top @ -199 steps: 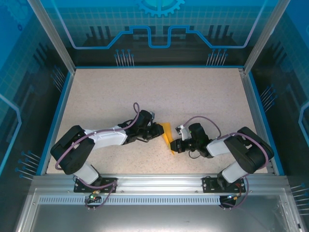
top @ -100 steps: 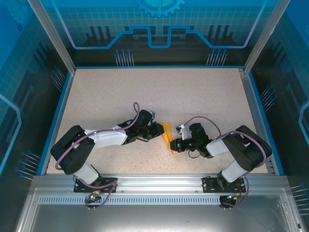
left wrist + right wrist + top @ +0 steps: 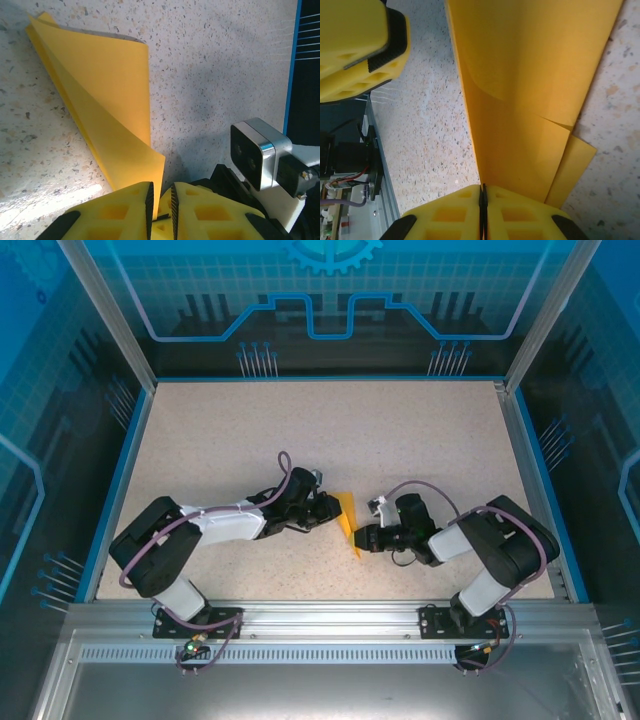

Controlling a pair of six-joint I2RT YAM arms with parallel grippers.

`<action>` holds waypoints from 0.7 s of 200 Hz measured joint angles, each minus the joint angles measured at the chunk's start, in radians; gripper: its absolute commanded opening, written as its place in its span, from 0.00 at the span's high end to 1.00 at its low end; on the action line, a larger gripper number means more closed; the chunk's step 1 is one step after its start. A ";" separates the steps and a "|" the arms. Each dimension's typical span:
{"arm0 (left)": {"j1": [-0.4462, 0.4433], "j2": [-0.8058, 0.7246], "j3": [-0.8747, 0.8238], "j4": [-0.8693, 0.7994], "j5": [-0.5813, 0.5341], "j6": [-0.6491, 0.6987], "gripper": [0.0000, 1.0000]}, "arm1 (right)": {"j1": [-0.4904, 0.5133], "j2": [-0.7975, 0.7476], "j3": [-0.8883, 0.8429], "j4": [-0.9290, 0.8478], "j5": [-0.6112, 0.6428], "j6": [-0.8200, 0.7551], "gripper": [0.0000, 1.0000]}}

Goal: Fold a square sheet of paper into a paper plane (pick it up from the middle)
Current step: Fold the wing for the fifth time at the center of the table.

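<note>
Sheet of paper (image 3: 350, 525): orange-yellow, already folded into a long narrow shape with layered flaps. Lying on the speckled surface (image 3: 400, 440), in the near half, roughly midway between left and right. Long axis running far to near, slightly slanted, with the near tip pointing right. Caught between the two grippers.

Left gripper (image 3: 333, 512): low over the surface, reaching in from the left to touch the sheet's left edge. From the left wrist, gripper (image 3: 161, 200) with yellow fingers (image 3: 130, 205) drawn close, only a slim gap left between them. A pointed corner of the sheet (image 3: 115, 100) dipping into that gap. Cannot tell whether the pads actually pinch it. Beyond the corner, a broad flap rising and curling over, its upper edge lifted off the surface and casting a shadow. At the right of that view, the camera block (image 3: 257, 152) of the other wrist, just beside the fingers.

Right gripper (image 3: 357, 538): coming in from the right at the sheet's near end. From the right wrist, gripper (image 3: 482, 200) almost closed, seam a thin dark line, clamped on the folded left edge of the sheet (image 3: 530, 75). One layer overlapping another there, with a small lower flap poking out to the right. Upper left of that view: a yellow finger of the left gripper (image 3: 355, 45), close beside the sheet's edge.
</note>
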 measured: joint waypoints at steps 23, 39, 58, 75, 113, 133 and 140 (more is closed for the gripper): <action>0.000 0.014 0.000 0.007 0.003 0.000 0.79 | -0.012 0.020 0.000 0.025 -0.023 0.034 0.90; -0.001 0.025 0.000 0.007 0.007 0.000 0.79 | -0.022 0.032 -0.002 0.044 -0.037 0.057 0.90; -0.003 0.034 0.000 0.007 0.008 0.001 0.79 | -0.031 0.037 -0.004 0.053 -0.047 0.082 0.90; -0.004 0.039 0.000 0.007 0.015 0.002 0.79 | -0.042 0.036 -0.008 0.059 -0.051 0.099 0.90; -0.007 0.060 0.005 0.010 0.030 0.010 0.80 | -0.060 0.030 -0.008 0.044 -0.055 0.127 0.89; -0.010 0.072 0.017 0.011 0.034 0.013 0.80 | -0.068 0.030 -0.008 0.040 -0.060 0.141 0.89; -0.011 0.074 0.022 0.014 0.037 0.013 0.80 | -0.071 0.030 -0.008 0.037 -0.063 0.142 0.89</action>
